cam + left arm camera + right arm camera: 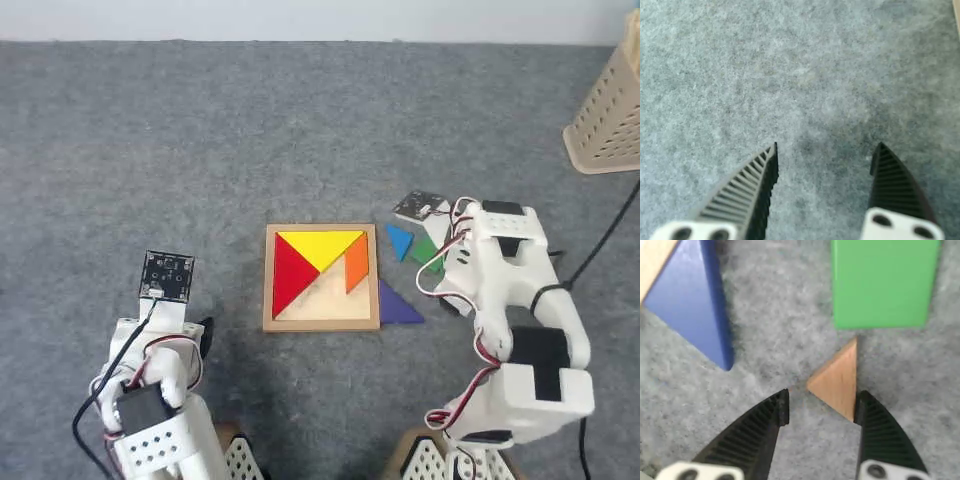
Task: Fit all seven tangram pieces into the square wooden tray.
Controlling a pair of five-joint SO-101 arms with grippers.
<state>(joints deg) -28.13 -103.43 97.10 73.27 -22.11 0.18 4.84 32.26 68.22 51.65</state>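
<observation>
Tangram triangle, tan, lies on the carpet between the parted jaws of the right gripper, near a green piece and a purple triangle. The left gripper hangs with jaws apart over bare carpet. The wooden tray holds a yellow triangle, a red triangle and an orange piece.

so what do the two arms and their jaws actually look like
Both the left arm and right arm are white plastic shells with black motor blocks, and red, white and black wires loop along them. Each wrist carries a small dark circuit board. The jaws are black, ribbed on the inner faces and tapering to points, on white mounts with screw holes.
</observation>
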